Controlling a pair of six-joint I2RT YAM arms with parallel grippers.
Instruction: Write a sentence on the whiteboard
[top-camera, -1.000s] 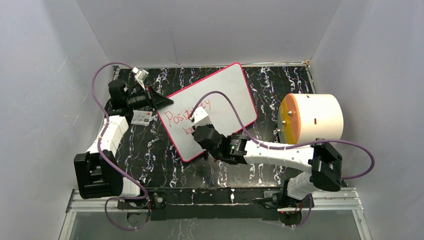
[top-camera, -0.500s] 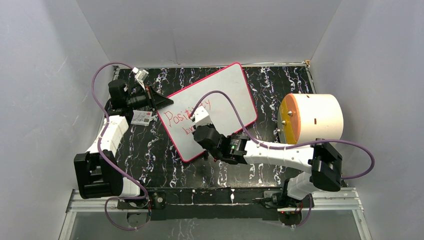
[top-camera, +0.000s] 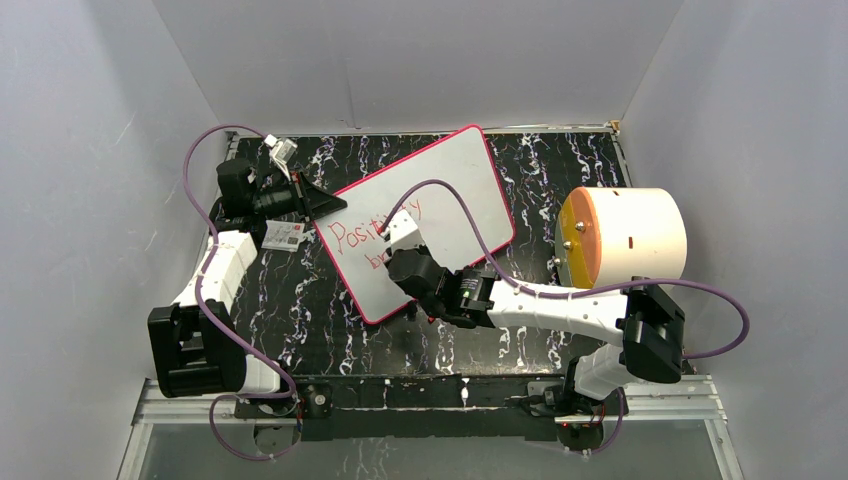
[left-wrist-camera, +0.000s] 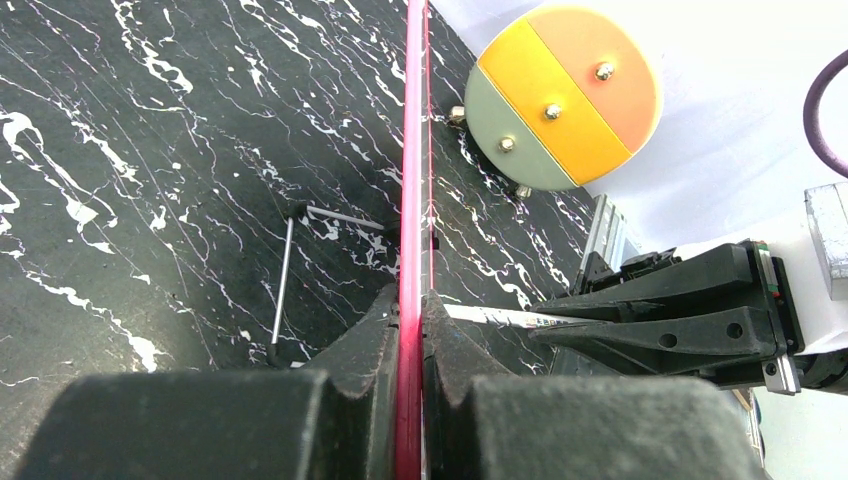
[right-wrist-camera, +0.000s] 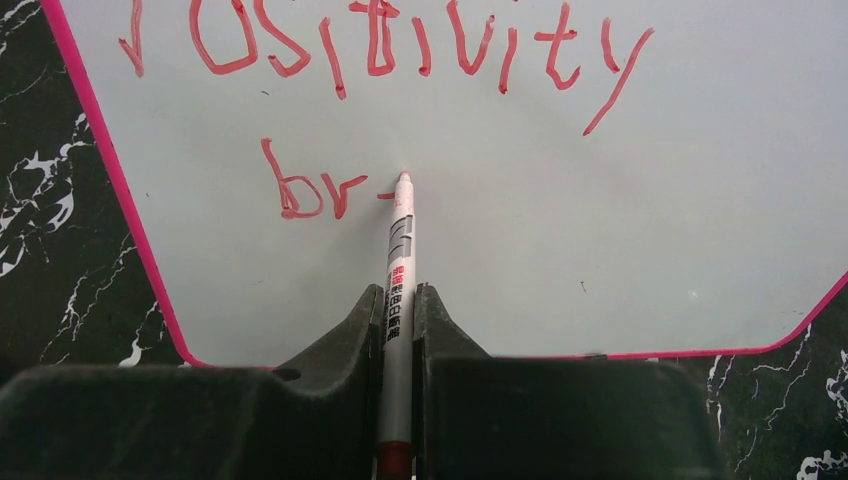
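Marker (right-wrist-camera: 399, 250) crept left; sentence (right-wrist-camera: 400, 40) beyond fingers (right-wrist-camera: 345, 335).

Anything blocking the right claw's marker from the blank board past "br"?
Nothing visible. The right claw grips the marker, tip at the whiteboard just past "br"; the surface beyond is bare. The left claw clamps the frame edge.

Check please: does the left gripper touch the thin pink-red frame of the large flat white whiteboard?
Touching. The left wrist view shows the left gripper shut on the whiteboard, both fingers pressing its pink-red frame.
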